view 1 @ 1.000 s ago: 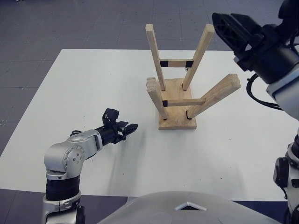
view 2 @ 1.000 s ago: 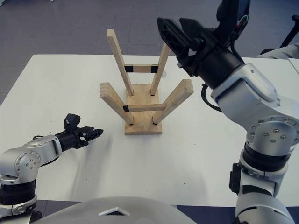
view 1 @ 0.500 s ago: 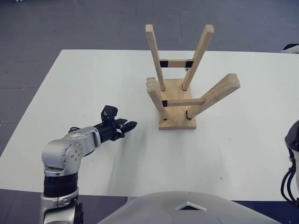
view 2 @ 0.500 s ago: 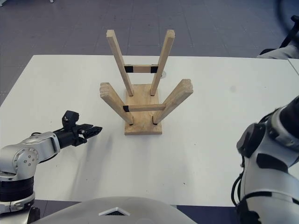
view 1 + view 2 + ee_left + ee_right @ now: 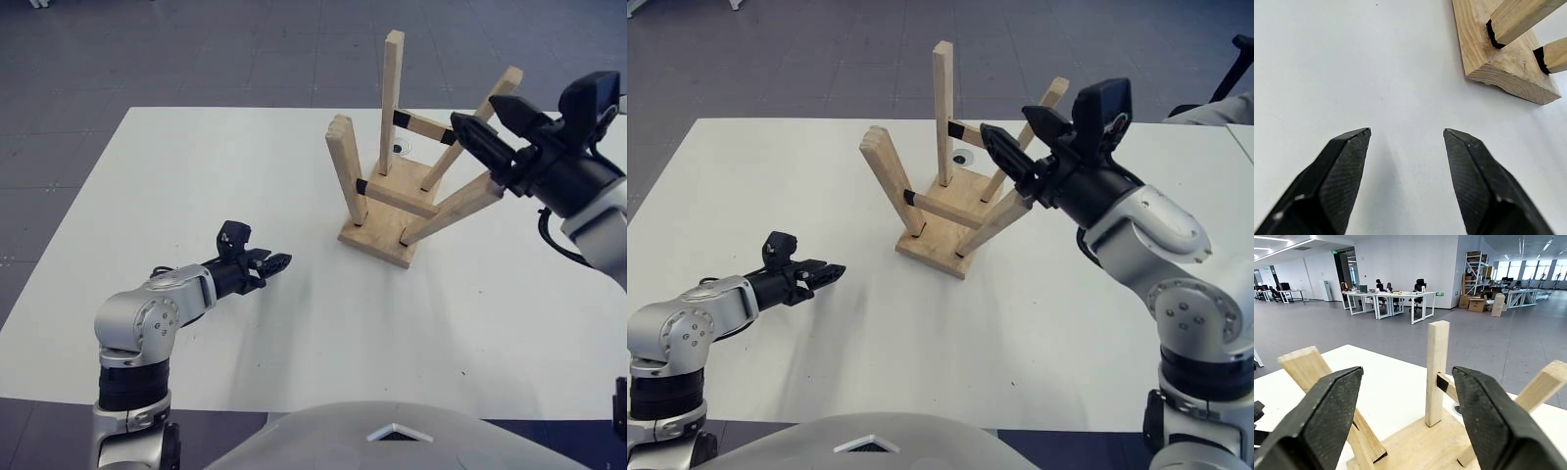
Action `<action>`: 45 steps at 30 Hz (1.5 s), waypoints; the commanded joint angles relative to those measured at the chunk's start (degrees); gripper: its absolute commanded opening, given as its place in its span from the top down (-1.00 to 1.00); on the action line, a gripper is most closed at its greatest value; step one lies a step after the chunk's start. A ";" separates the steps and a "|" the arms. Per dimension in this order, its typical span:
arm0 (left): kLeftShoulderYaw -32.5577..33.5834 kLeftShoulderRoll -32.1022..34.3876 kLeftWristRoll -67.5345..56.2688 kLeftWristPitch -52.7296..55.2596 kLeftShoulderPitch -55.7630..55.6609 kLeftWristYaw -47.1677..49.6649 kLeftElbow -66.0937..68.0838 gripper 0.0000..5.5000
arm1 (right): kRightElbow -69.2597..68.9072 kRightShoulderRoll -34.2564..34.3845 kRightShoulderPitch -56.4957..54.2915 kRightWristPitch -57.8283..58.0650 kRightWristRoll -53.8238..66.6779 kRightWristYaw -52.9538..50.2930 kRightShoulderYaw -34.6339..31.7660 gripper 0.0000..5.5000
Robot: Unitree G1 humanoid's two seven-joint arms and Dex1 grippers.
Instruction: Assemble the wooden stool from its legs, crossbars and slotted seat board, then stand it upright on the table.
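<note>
Stool [image 5: 387,217] turned, shifted rightward; right gripper [image 5: 1006,122] spread beside its legs.

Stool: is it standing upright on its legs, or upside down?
Upside down. The seat board lies on the table, and the legs point upward, joined by crossbars.

stool [image 5: 377,233]: pale wood, black joints | table [image 5: 196,176]: white | left end effector [image 5: 282,260]: black, fine-ribbed
</note>
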 commanded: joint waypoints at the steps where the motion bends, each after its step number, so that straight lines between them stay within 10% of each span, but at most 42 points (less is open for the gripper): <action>1: -0.14 -0.83 0.32 0.34 1.10 0.89 -1.36 -0.01 | 4.36 2.53 -6.43 3.20 0.86 -2.64 -1.01 -0.22; 10: -0.11 -0.39 0.56 -0.27 0.42 0.08 -0.48 -0.01 | 9.27 13.99 -29.72 -9.86 23.72 -14.48 -15.90 -0.22; 20: -0.48 0.26 -0.06 1.20 -0.71 -0.62 -0.41 -0.01 | -6.59 9.25 12.52 2.34 10.35 -2.72 3.58 -0.22; 31: -1.11 -2.27 0.29 0.42 1.30 0.88 -1.74 -0.01 | 5.96 9.27 -15.03 -4.88 17.93 -6.35 -8.13 -0.22; 40: -0.32 -3.19 -0.16 0.89 1.23 1.45 -2.64 -0.01 | 21.21 -11.43 -1.87 -7.09 -13.89 26.41 0.08 -0.22; 45: -0.30 -3.40 -0.86 1.58 -0.32 1.68 -3.17 -0.01 | 23.67 -9.62 4.15 -15.65 -29.82 36.09 8.57 -0.22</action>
